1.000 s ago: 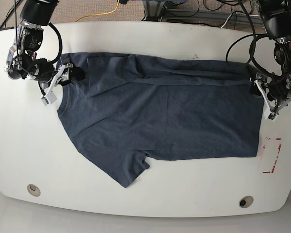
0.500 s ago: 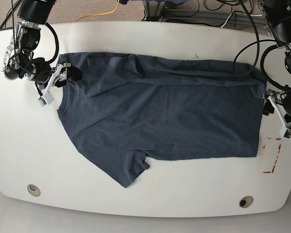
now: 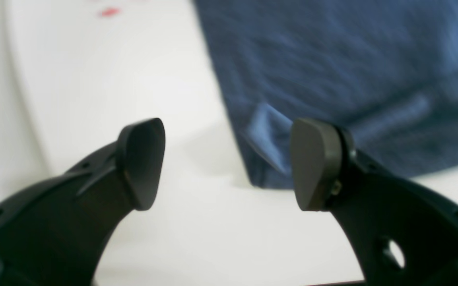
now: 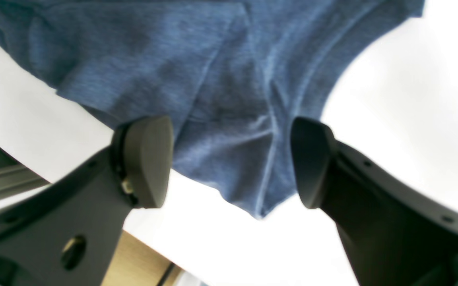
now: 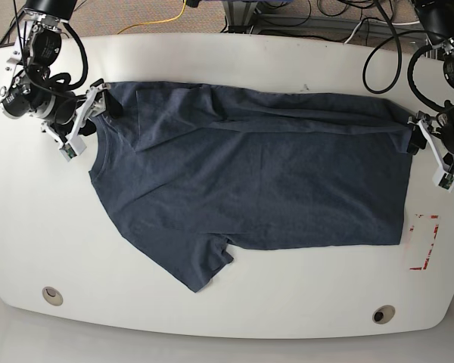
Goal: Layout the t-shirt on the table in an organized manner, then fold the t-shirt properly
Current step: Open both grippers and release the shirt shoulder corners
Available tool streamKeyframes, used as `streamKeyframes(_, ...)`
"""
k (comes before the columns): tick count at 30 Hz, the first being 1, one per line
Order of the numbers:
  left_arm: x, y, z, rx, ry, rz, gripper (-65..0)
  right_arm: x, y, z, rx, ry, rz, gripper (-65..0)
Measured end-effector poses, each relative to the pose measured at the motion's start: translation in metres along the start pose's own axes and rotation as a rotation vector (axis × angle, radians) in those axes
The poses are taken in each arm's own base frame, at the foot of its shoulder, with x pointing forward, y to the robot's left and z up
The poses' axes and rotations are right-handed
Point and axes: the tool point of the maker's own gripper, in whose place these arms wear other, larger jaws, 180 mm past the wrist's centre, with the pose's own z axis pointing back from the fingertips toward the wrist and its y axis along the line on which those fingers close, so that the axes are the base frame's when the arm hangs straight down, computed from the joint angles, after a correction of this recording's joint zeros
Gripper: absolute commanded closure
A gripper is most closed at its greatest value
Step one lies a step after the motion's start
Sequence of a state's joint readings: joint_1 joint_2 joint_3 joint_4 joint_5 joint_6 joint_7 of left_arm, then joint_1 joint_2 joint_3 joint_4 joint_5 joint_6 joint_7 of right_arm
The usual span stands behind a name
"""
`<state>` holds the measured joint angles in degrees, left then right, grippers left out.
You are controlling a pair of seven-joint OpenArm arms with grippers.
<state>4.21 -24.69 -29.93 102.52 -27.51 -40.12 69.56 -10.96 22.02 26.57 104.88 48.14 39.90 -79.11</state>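
A dark navy t-shirt [image 5: 250, 181] lies spread across the middle of the white table [image 5: 227, 310], its far long edge already doubled inward, one sleeve still splayed toward the near edge; the remaining folds appear yet to come. The left gripper [image 5: 431, 155] hangs open and empty beside the hem corner, and the right gripper [image 5: 87, 125] stands open, holding nothing, at the shoulder. The heathered fabric shows soft creases along the fold.
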Motion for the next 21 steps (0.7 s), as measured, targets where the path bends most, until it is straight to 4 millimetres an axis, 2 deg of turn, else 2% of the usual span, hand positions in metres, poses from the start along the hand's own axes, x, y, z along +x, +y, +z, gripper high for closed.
streamKeyframes(5, -0.015, 0.006, 0.001, 0.041, 0.013, 0.096, -46.8, -0.006, 0.002, -0.002, -0.004, 0.009, -0.008, -44.5)
streamKeyframes(14, -0.024, -0.013, -0.012, 0.033, 0.039, 0.149, -46.9, -0.006, 0.001, -0.002, -0.009, 0.009, -0.007, -44.5)
streamKeyframes(21, -0.029, -0.026, -0.019, 0.026, 0.059, 0.174, -46.9, -0.003, 0.008, -0.007, 0.011, -0.009, -0.02, -44.5)
